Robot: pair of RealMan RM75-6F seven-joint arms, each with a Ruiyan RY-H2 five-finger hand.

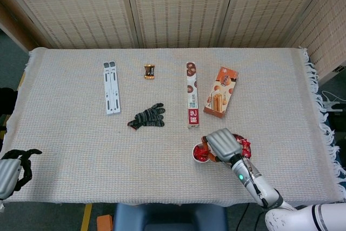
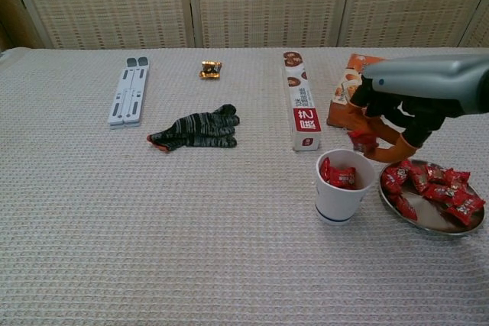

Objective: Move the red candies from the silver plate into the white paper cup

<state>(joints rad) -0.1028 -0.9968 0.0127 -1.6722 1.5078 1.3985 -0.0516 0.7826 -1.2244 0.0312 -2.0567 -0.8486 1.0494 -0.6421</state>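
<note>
Candy (image 2: 361, 141), red, blurred, just below the orange fingertips (image 2: 380, 152) of the right hand (image 2: 397, 108), above the rim of the white paper cup (image 2: 341, 196); cannot tell whether pinched or already loose. Right hand over the cup and the near edge of the silver plate (image 2: 432, 221), fingers curled downward, moderately narrow; seen in the head view as a grey back of hand (image 1: 223, 143) covering part of the cup (image 1: 198, 155). Several red candies (image 2: 338, 175) inside the cup; a heap of red candies (image 2: 432, 188) on the plate, just right of the cup. Left hand (image 1: 12, 169) at the near left corner of the bench (image 1: 70, 133), well apart from everything, dark fingers loosely curled with nothing between them.

Farther back on the bench: long narrow biscuit box (image 2: 299, 109), orange snack box (image 2: 345, 97) partly behind the right hand, striped dark glove (image 2: 197, 129), grey folding stand (image 2: 128, 91), small gold-wrapped sweet (image 2: 210, 69).
</note>
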